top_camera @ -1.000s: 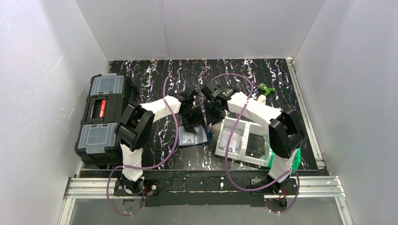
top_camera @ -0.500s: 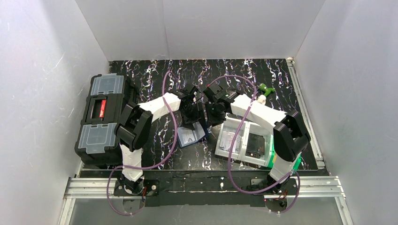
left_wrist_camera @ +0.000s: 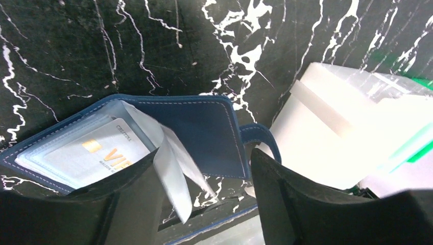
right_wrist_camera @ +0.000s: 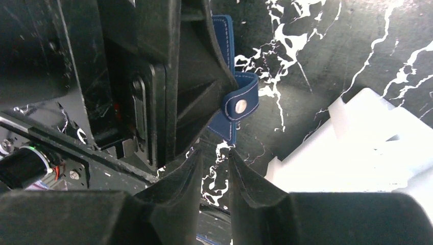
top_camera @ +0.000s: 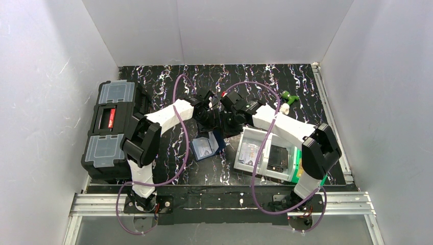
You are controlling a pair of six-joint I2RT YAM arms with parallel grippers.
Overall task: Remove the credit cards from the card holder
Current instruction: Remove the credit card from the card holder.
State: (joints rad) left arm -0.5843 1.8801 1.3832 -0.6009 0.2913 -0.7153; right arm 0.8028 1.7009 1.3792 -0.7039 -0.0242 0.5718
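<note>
**Item: card holder** (top_camera: 207,146). It sat at centre frame in the top view, just left of the white tray (left_wrist_camera: 332,127). It was open, with its clear sleeves fanned out. A second earlier it lay flat on the desk (top_camera: 255,81). By this moment its right side had been tipped up and the case had slid slightly left.

**Contents: credit cards.** One pale card (left_wrist_camera: 97,153) showed in a sleeve at lower left of the left wrist view. Judged from that, no card had been drawn from that sleeve, and the tilt had only exposed the sleeves.

**Left claw** (left_wrist_camera: 204,163). Its fingers were spread wide, straddling the cover's edge and the loose sleeves.

**Right claw** (right_wrist_camera: 215,152). Only a narrow gap showed between its fingers, with the tips just below the snap tab (right_wrist_camera: 237,107). Whether it pinched the tab could not be told.

**Room.**
- The two claws had closed in and now nearly touched each other.
- The tray wall crowded the holder's right edge.
- Bare desk lay toward the upper frame.
- More bare desk lay left, toward the black toolbox (top_camera: 110,130), which stood well apart.
</note>
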